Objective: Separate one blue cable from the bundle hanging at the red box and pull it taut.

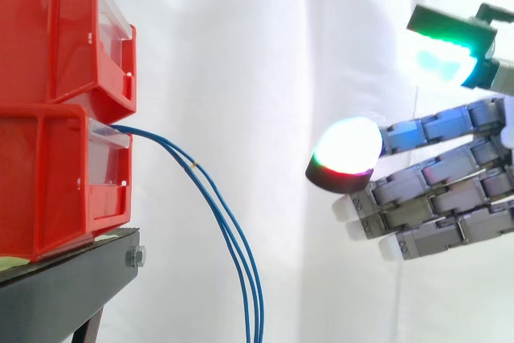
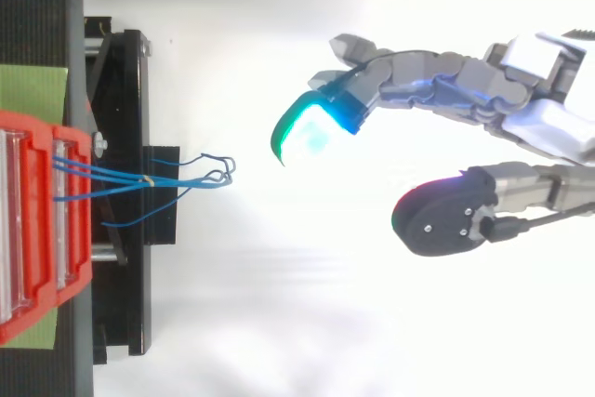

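**Blue cables (image 1: 233,238) hang loose from the lower red bin (image 1: 48,182), hand wide open**

Your hand (image 1: 450,190) comes in from the right, fingers stretched toward the bins, thumb spread well away, nothing held. One pad (image 1: 347,149) glows white and red, another (image 1: 440,60) green and cyan. It's well apart from the cables, which leave the lower bin's front, bound by a small pale tie (image 1: 193,168), and droop past the black stand (image 1: 56,287). The upper red bin (image 1: 48,38) sits stacked above.

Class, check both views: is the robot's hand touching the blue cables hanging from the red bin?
Apart. The top view shows a plain white gap between the hand and the blue cables; the side view agrees.
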`<state>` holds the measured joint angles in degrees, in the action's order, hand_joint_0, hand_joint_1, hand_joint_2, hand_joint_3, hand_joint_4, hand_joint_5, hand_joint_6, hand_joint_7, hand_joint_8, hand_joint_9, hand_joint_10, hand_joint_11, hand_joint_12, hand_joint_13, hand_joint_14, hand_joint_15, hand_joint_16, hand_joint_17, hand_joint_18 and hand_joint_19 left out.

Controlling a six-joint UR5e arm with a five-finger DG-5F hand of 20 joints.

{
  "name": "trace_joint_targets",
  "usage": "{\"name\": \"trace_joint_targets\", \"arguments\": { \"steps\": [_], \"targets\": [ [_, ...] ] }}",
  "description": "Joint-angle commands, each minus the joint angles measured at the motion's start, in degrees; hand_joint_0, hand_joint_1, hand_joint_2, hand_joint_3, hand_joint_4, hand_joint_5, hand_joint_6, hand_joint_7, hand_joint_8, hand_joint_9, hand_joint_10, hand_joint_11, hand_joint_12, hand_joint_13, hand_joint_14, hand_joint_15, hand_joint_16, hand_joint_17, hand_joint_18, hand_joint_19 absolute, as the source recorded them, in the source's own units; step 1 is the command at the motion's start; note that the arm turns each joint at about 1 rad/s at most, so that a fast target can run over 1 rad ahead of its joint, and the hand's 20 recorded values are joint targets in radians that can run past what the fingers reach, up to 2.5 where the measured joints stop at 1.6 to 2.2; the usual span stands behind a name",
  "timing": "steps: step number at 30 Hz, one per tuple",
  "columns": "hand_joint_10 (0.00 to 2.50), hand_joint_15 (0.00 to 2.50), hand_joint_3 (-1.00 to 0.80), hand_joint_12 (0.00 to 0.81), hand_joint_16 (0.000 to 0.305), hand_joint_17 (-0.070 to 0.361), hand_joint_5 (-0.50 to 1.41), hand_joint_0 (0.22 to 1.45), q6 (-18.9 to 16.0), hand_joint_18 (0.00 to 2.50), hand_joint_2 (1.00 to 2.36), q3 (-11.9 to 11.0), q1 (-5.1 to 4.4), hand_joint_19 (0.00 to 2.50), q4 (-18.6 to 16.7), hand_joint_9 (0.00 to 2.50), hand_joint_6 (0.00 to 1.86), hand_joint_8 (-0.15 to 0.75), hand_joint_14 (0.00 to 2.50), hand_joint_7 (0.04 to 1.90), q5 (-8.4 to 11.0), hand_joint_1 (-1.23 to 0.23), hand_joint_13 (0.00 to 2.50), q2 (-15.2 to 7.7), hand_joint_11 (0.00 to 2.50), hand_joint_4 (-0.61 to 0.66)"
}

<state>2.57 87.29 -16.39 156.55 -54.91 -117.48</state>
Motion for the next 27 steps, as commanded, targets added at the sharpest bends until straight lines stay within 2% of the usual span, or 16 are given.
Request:
{"name": "trace_joint_targets", "arguments": {
  "steps": [1, 7, 9, 10, 13, 19, 23, 27],
  "targets": [
    [0.0, 0.0, -0.49, 0.304, 0.036, 0.08, -0.22, 0.54, 0.16, 0.0, 1.0, -0.02, 0.04, 0.0, -1.07, 0.26, 0.5, 0.308, 0.0, 0.81, 0.16, -0.6, 0.03, -0.64, 0.02, 0.27],
    [0.0, 0.0, -0.48, 0.302, 0.035, 0.079, -0.22, 0.54, 1.04, 0.0, 1.0, -0.46, 0.04, 0.0, -1.68, 0.27, 0.5, 0.31, 0.0, 0.82, 1.3, -0.6, 0.05, -1.26, 0.02, 0.28],
    [0.0, 0.0, -0.48, 0.3, 0.035, 0.079, -0.22, 0.54, 1.57, 0.0, 1.0, -1.69, 0.13, 0.0, -1.86, 0.27, 0.5, 0.311, 0.0, 0.82, 1.92, -0.6, 0.05, -2.4, 0.02, 0.28],
    [0.0, 0.0, -0.48, 0.3, 0.035, 0.078, -0.22, 0.54, 1.57, 0.0, 1.0, -2.92, 0.22, 0.0, -2.21, 0.27, 0.5, 0.311, 0.0, 0.82, 1.92, -0.6, 0.05, -4.16, 0.02, 0.28],
    [0.0, 0.0, -0.48, 0.3, 0.034, 0.077, -0.22, 0.54, 1.83, 0.0, 1.0, -3.53, 0.13, 0.0, -2.47, 0.27, 0.5, 0.311, 0.0, 0.82, 1.92, -0.6, 0.06, -4.25, 0.02, 0.28],
    [0.0, 0.0, -0.48, 0.298, 0.034, 0.077, -0.22, 0.55, 4.64, 0.0, 1.0, -4.06, 0.22, 0.0, -3.0, 0.28, 0.5, 0.31, 0.0, 0.82, 2.35, -0.6, 0.07, -4.25, 0.01, 0.28],
    [0.0, 0.0, -0.48, 0.299, 0.034, 0.076, -0.22, 0.54, 4.64, 0.0, 1.0, -3.97, 0.22, 0.0, -3.18, 0.28, 0.5, 0.312, 0.0, 0.82, 3.06, -0.6, 0.08, -4.25, 0.03, 0.28],
    [0.0, 0.0, -0.47, 0.297, 0.034, 0.077, -0.21, 0.54, 4.64, 0.0, 1.0, -3.97, 0.22, 0.0, -3.18, 0.31, 0.5, 0.315, 0.0, 0.81, 2.97, -0.61, 0.16, -4.25, 0.02, 0.28]
  ]
}}
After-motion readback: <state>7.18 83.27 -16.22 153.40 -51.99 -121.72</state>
